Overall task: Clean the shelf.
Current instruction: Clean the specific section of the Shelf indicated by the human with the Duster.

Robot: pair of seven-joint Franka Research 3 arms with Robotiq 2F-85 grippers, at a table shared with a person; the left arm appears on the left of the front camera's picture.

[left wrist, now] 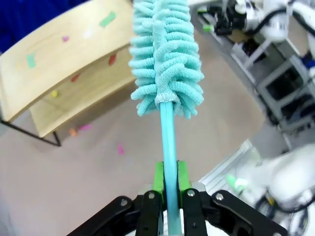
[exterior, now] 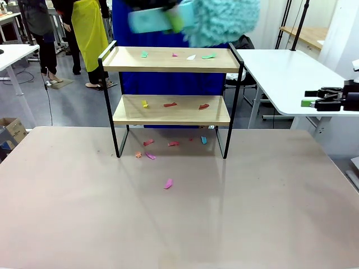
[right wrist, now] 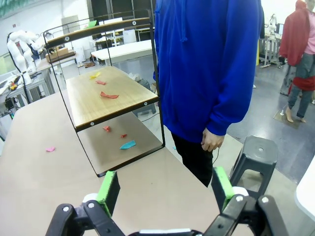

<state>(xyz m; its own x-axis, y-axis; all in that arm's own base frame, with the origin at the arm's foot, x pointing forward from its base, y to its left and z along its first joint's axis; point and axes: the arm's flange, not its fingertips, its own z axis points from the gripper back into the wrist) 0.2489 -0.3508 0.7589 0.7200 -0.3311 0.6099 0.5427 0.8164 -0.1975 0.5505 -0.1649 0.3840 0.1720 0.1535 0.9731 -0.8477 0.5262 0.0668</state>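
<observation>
The shelf point(exterior: 171, 116) stands at the far middle of the table, a two-tier rack of light wood boards in a black frame. Several coloured paper scraps point(exterior: 208, 56) lie on its top board, three more point(exterior: 170, 104) on the lower board, and others point(exterior: 168, 183) on the table under and in front of it. My left gripper point(left wrist: 167, 173) is shut on the thin teal handle of a fluffy teal duster point(left wrist: 165, 54), held above the shelf; the duster point(exterior: 221, 22) is blurred over the top board. My right gripper point(right wrist: 165, 189) is open with nothing in it, off to the shelf's right side point(exterior: 309, 97).
A person in a blue hoodie point(exterior: 168, 84) stands close behind the shelf, one hand hanging down point(right wrist: 212, 142). A white table point(exterior: 280, 73) is at the right, a dark stool point(right wrist: 258, 152) on the floor, a cardboard box point(exterior: 11, 131) at the left.
</observation>
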